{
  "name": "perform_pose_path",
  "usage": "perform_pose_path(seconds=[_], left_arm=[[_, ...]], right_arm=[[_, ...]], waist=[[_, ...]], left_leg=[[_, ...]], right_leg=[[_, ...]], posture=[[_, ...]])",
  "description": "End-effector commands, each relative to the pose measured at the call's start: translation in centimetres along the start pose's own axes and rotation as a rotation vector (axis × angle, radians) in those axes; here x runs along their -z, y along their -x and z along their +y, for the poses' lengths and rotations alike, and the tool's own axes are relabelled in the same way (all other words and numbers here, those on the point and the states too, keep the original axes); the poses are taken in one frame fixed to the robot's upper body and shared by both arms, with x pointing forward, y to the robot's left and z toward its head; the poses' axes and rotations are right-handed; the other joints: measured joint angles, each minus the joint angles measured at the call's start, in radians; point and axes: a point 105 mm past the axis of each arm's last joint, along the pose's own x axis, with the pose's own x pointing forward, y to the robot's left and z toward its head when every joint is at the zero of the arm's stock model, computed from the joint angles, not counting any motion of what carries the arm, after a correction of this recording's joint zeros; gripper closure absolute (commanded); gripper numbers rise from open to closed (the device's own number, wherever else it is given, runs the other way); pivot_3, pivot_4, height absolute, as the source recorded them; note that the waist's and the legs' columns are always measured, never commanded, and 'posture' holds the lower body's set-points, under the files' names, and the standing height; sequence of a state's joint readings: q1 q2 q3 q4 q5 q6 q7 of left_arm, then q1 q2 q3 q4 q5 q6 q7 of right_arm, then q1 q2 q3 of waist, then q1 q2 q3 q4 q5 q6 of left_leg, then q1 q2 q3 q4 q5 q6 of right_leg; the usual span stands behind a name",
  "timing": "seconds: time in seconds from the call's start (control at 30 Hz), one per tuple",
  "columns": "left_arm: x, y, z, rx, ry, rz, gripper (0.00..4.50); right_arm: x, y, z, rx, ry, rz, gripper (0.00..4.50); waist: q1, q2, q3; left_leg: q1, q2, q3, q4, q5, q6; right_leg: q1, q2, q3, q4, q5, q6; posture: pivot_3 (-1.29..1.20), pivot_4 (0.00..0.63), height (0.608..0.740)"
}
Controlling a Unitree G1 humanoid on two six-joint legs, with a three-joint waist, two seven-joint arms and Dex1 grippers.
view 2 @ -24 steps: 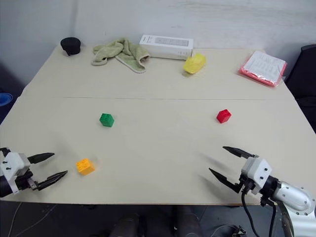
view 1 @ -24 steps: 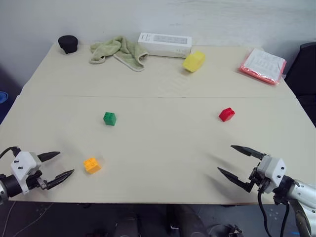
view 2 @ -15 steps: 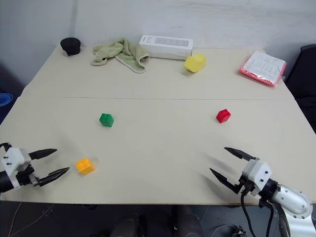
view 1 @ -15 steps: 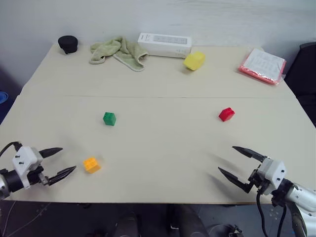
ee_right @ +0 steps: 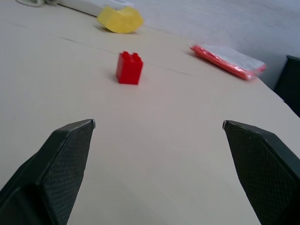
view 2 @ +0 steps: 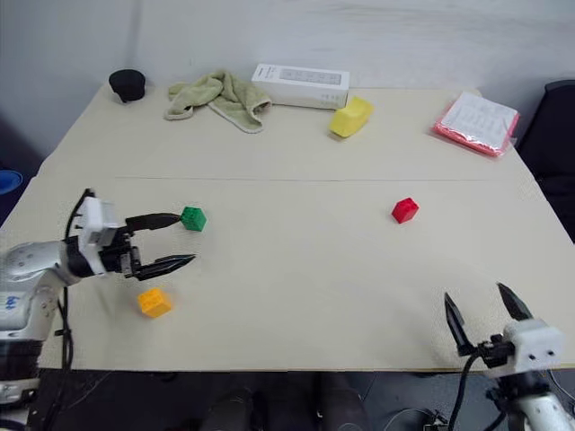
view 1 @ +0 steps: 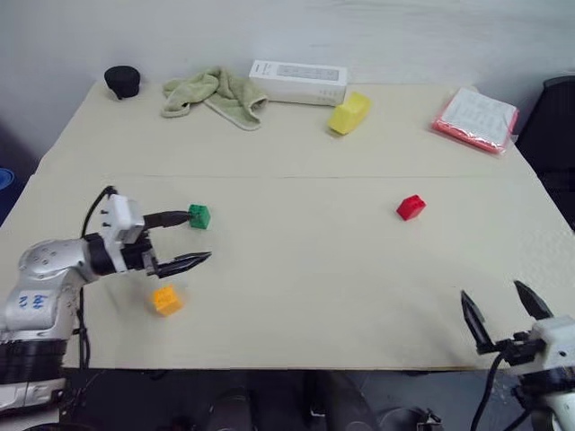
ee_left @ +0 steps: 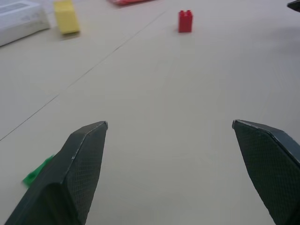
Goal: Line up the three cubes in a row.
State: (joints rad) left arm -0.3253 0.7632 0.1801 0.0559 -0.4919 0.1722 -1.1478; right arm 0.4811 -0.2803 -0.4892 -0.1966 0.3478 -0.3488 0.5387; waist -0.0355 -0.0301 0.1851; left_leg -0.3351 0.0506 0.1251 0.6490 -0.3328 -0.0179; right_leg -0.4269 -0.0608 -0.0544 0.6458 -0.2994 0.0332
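A green cube [view 1: 199, 216] sits left of the table's middle, an orange-yellow cube [view 1: 166, 300] lies nearer the front left, and a red cube [view 1: 411, 207] stands on the right half. My left gripper [view 1: 191, 238] hovers open over the table, its far finger tip just short of the green cube and the orange-yellow cube below and nearer. In the left wrist view the green cube [ee_left: 38, 170] peeks beside one finger. My right gripper [view 1: 499, 312] is open at the front right edge, well short of the red cube [ee_right: 130, 68].
Along the far edge lie a black round object [view 1: 122, 80], a green cloth [view 1: 214, 92], a white box [view 1: 299, 81], a larger pale-yellow block [view 1: 349, 113] and a red-edged packet [view 1: 476, 118]. A seam runs across the table [view 1: 296, 260].
My left gripper swung from the front left corner in over the table, up to the green cube. My right gripper drew back to the front right edge and turned.
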Motion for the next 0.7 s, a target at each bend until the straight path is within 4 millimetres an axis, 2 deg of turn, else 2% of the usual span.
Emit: perform_pose_path(seconds=[0.03,0.1,0.23,0.33,0.43,0.57,0.7], left_arm=[[-0.5,-0.7,0.1,0.005,-0.062,-0.009,0.02],[-0.4,-0.9,-0.2,0.014,-0.053,-0.013,0.02],[-0.3,-1.2,-0.9,0.050,-0.022,-0.015,0.02],[-0.4,-1.7,-1.0,0.049,-0.017,-0.031,0.02],[-0.3,-2.2,-1.9,0.095,0.021,-0.031,0.02],[-0.5,-2.5,-2.2,0.098,0.023,-0.041,0.02],[-0.8,-2.6,-2.1,0.082,0.012,-0.051,0.02]], right_arm=[[-1.9,-1.0,1.1,0.005,0.013,-0.065,0.00],[-2.3,-2.1,1.4,-0.002,-0.012,-0.061,0.00],[-4.0,-5.7,1.7,-0.084,-0.011,-0.063,0.00],[-4.9,-11.1,0.7,-0.166,-0.004,0.004,0.00],[-5.4,-15.0,-0.1,-0.195,-0.033,0.037,0.00],[-4.9,-18.7,-0.2,-0.248,-0.044,0.116,0.00],[-4.1,-20.7,0.3,-0.307,-0.080,0.173,0.00]], waist=[[-0.008,0.000,0.000],[-0.017,0.000,0.000],[-0.017,0.000,0.000],[-0.019,0.001,0.000],[-0.016,0.001,0.000],[0.004,0.000,0.000],[0.007,0.001,0.000]], left_leg=[[0.000,0.000,0.001,0.000,0.000,0.000],[0.000,0.000,0.002,-0.001,0.001,-0.001],[0.002,0.000,0.001,0.001,0.001,-0.002],[0.001,0.000,0.002,0.003,0.001,-0.001],[0.000,-0.001,0.001,0.005,0.001,0.001],[-0.001,0.001,-0.002,0.001,0.003,-0.002],[-0.005,0.000,0.000,0.004,0.003,0.001]], right_leg=[[0.000,0.001,0.001,0.001,0.000,0.000],[0.000,0.001,0.002,0.002,0.000,0.000],[-0.002,0.001,0.002,0.003,0.000,0.000],[-0.002,0.001,0.003,0.003,0.000,0.000],[-0.002,0.000,0.003,0.004,0.000,0.001],[-0.003,0.004,0.001,0.002,-0.001,-0.001],[-0.004,0.001,0.001,0.001,0.000,0.000]], posture=[[0.00,0.150,0.740],[0.00,0.150,0.740],[0.00,0.150,0.740],[0.00,0.150,0.740],[0.00,0.150,0.740],[0.00,0.150,0.740],[0.00,0.150,0.740]])
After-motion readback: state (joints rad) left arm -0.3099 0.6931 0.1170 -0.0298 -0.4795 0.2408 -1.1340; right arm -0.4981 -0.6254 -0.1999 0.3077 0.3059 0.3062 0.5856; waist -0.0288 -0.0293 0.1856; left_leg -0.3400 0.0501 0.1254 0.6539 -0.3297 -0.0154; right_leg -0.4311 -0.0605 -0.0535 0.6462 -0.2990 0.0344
